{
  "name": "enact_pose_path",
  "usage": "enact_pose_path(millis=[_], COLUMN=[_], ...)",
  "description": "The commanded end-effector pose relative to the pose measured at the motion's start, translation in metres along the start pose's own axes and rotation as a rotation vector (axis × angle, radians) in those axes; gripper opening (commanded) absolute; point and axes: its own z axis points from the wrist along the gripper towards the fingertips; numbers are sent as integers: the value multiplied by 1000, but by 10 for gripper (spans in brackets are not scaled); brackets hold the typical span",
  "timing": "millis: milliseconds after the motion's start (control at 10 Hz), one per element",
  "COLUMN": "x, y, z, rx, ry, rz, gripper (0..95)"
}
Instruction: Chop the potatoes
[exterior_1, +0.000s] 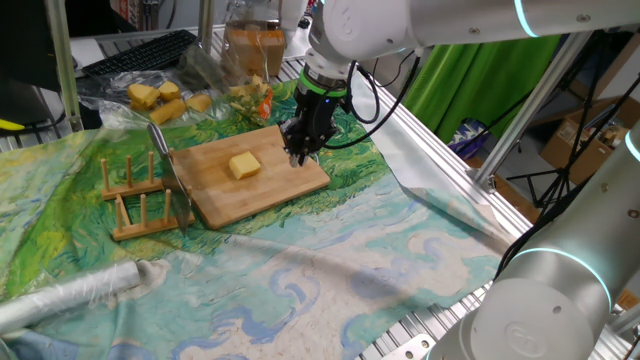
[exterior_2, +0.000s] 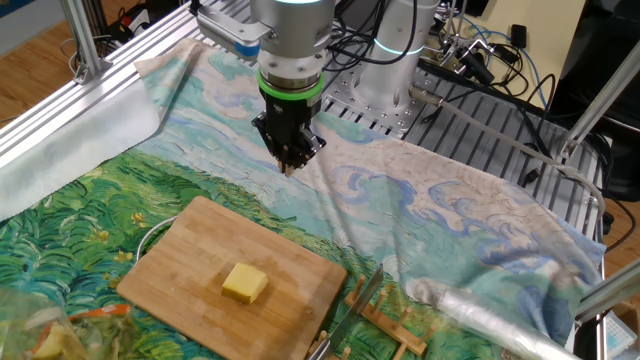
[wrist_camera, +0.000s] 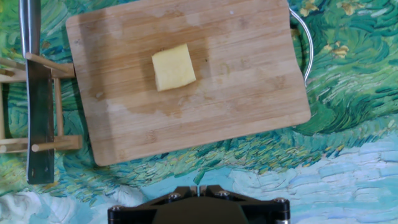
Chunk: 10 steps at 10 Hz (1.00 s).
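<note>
The end effector points straight down, and its fingertips look drawn close together with nothing between them. In the hand view only the dark underside of the body shows along the bottom edge, with the tips hidden, so how tightly it is clenched cannot be told for sure. It grasps nothing.

In one fixed view it hangs over the far right corner of the cutting board. In the other fixed view it appears off the board's edge, above the painted cloth that covers the counter. Whether it stands above wood or cloth cannot be settled.

The potato is a single blocky chunk, pale yellow and peeled, with flat cut faces and fairly square corners. It lies near the middle of the board, well apart from the end effector. A darker damp patch marks the wood around it.

Beyond the potato from the end effector, a knife rests blade-up across a wooden rack just off the board's short edge. Its handle is cut off in the hand view. A thin metal loop juts from the opposite short edge.

More yellow pieces lie at the far end of the cloth beside crumpled plastic, too small to make out. A roll of clear film lies near the cloth's edge. Bare wood surrounds the chunk on every side.
</note>
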Motion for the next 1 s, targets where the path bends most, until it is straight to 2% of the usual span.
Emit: enact_pose_path(millis=[100,800,1000], x=[3,4,1], y=[0,1,14], z=[1,1,11], rx=[1,-2,-11], ry=[-3,-3,-24], rz=[-1,-4,40], gripper=[0,0,0])
